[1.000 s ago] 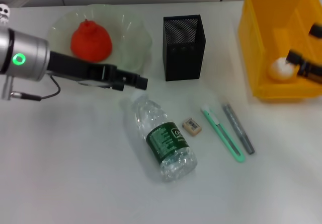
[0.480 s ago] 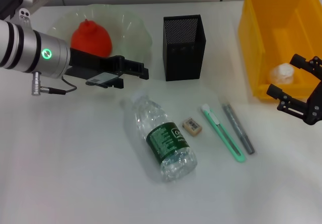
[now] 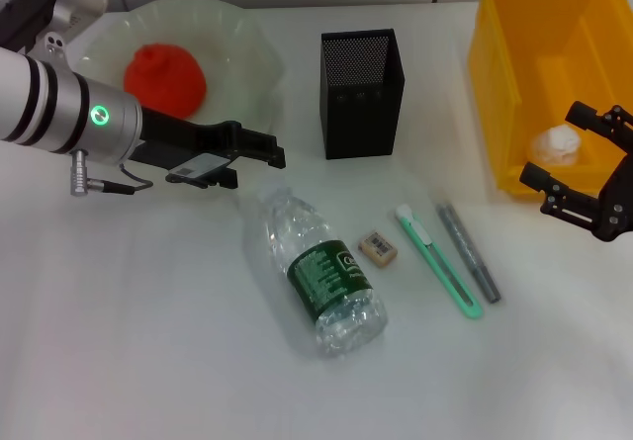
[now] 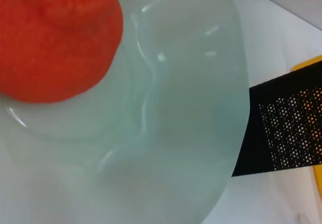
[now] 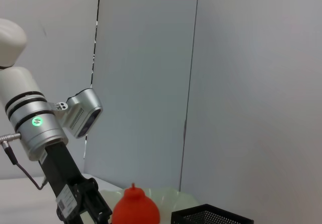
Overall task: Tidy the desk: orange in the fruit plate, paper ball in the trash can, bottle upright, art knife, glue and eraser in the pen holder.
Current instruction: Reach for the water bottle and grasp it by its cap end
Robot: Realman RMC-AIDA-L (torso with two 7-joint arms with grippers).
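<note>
The orange (image 3: 163, 79) lies in the pale green fruit plate (image 3: 247, 54), close up in the left wrist view (image 4: 55, 38). My left gripper (image 3: 259, 151) is at the plate's near right rim. The paper ball (image 3: 556, 143) lies in the yellow trash can (image 3: 504, 84). My right gripper (image 3: 559, 168) is open and empty at the can's near side. The bottle (image 3: 321, 267) lies on its side. The eraser (image 3: 377, 248), green art knife (image 3: 438, 262) and grey glue stick (image 3: 467, 252) lie on the table in front of the black mesh pen holder (image 3: 361, 92).
The right wrist view shows my left arm (image 5: 40, 128), the orange (image 5: 135, 209) and the pen holder's top (image 5: 211, 216) against a grey wall. The white table (image 3: 148, 341) spreads wide at the near left.
The right gripper came out of the trash can open, leaving the paper ball inside. The plate with the orange shifted toward the back left. The left gripper dropped slightly along the plate's rim.
</note>
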